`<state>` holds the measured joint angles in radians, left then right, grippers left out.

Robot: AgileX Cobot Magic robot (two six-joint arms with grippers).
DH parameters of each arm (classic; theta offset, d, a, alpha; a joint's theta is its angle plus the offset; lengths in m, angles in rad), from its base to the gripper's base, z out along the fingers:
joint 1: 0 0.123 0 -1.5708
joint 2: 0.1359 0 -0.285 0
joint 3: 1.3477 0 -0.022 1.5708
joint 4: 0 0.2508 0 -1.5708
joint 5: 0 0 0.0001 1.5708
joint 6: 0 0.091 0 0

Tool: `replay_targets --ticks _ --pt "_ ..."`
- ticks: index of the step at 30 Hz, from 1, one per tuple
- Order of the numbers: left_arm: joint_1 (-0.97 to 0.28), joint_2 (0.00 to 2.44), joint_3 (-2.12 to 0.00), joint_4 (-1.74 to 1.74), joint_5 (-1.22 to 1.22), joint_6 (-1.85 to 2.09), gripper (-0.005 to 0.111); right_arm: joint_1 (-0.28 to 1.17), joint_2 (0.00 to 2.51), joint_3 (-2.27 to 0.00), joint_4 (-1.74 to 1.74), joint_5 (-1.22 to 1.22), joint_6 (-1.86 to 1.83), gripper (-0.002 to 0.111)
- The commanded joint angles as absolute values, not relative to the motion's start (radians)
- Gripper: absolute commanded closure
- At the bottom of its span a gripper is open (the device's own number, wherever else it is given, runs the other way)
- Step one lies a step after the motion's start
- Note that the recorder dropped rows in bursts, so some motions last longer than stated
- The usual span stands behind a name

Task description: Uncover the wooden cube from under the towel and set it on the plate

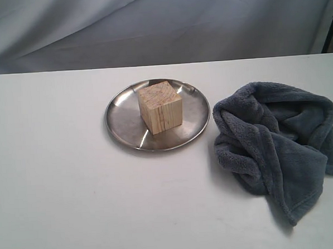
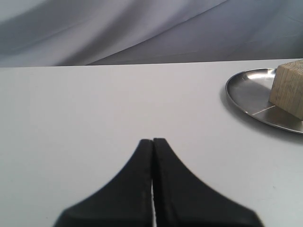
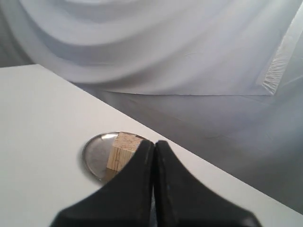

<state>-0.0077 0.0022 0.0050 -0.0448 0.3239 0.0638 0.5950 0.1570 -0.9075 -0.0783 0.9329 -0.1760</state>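
Observation:
The pale wooden cube [image 1: 160, 106] stands on the round silver plate [image 1: 121, 118] in the middle of the white table. The dark grey fluffy towel [image 1: 279, 143] lies crumpled to the plate's right, apart from it. Neither gripper shows in the exterior view. In the left wrist view my left gripper [image 2: 153, 140] is shut on nothing above bare table, with the plate [image 2: 246, 92] and cube [image 2: 289, 87] off to one side. My right gripper [image 3: 154, 143] is shut and empty, its black fingers partly hiding the cube [image 3: 122, 150] and plate [image 3: 94, 153].
The white table [image 1: 58, 180] ends at a far edge in front of a grey-white fabric backdrop [image 1: 161, 24]. In the right wrist view the table edge [image 3: 213, 168] runs diagonally, with draped cloth beyond it.

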Motion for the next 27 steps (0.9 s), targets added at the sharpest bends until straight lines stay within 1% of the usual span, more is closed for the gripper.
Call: replay_targets --ticks 1,3,5,8,11,14,18,21,22,27 --pt "-0.005 0.0 0.0 -0.046 0.312 0.06 0.107 0.462 0.085 -0.734 -0.118 0.737 -0.148 0.108" --pt "-0.005 0.0 0.0 -0.046 0.312 0.06 0.107 0.321 0.045 -0.594 -0.121 0.546 -0.143 0.108" --pt "-0.005 0.0 0.0 -0.046 0.312 0.06 0.107 0.228 0.034 -0.503 -0.104 0.447 -0.094 0.108" --pt "-0.005 0.0 0.0 -0.046 0.312 0.06 0.107 0.107 0.034 -0.398 -0.02 0.385 -0.049 0.108" --pt "-0.005 0.0 0.0 -0.046 0.312 0.06 0.107 0.03 0.03 -0.295 0.01 0.339 -0.048 0.108" --pt "-0.005 0.0 0.0 -0.046 0.312 0.06 0.107 -0.01 0.023 -0.175 0.01 0.241 -0.048 0.108" --pt "-0.005 0.0 0.0 -0.046 0.312 0.06 0.107 -0.023 0.0 -0.043 0.026 0.132 -0.044 0.108" --pt "-0.005 0.0 0.0 -0.046 0.312 0.06 0.107 -0.036 0.0 0.0 0.073 0.096 -0.044 0.108" --pt "-0.005 0.0 0.0 -0.046 0.312 0.06 0.107 -0.053 0.0 0.0 0.097 0.148 -0.044 0.108" --pt "-0.005 0.0 0.0 -0.046 0.312 0.06 0.107 -0.093 0.0 0.0 0.047 0.226 -0.083 0.108"
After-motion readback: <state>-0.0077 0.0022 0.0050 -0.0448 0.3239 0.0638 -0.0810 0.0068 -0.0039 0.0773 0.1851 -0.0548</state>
